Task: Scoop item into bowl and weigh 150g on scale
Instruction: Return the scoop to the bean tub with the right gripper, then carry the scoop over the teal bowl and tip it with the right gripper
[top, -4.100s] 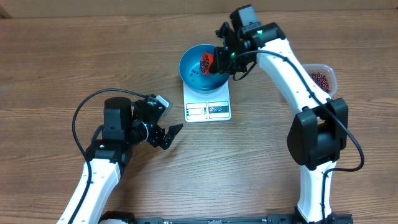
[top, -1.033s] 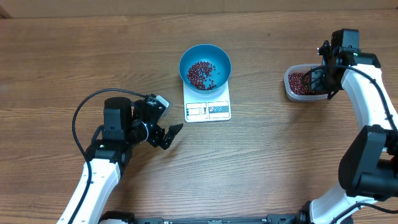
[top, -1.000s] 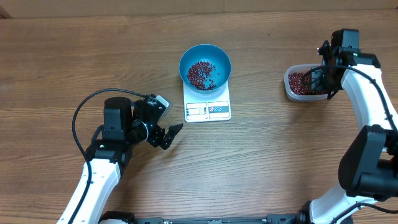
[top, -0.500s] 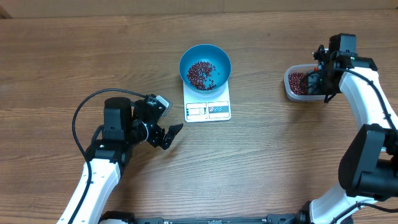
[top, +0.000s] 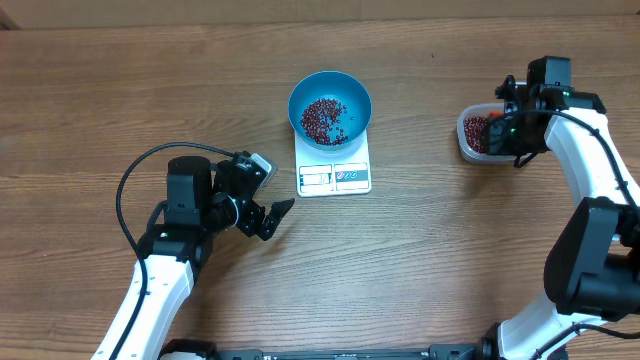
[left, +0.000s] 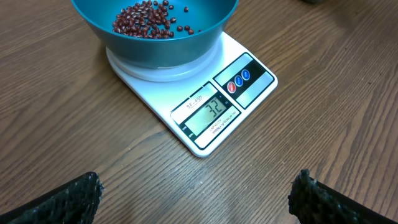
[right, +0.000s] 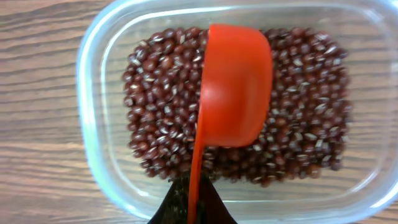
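Beans (right: 161, 112), small and dark red-brown, cover the floor of a clear rounded-rectangular plastic tub (right: 93, 93) on the right side of the brown wooden table (top: 450, 260). The right gripper (right: 193, 205) is over that tub, jaws clamped on the thin handle of a red-orange plastic scoop (right: 236, 87). The scoop's cup sits over the heap, approx. mid-tub, w/ the handle edge-on to the wrist cam. Cannot tell if anything is in the cup.

More of the same beans lie in the round, deep teal-blue bowl (top: 297, 100), as a loose patch on the bottom w/ a few strays round it. The bowl stands on the small flat white square scale (top: 334, 178) near the table ctr and overhangs it at the sides. The scale's panel edge faces the robot. In the left wrist view the display (left: 208, 111) reads 32, w/ three round buttons (left: 238, 81), red and blue, beside it.

The left gripper (top: 272, 213) hangs front-left of the scale, pointing toward it, fingers spread wide w/ nothing btwn them and touching nothing. Tub and scale are well apart.
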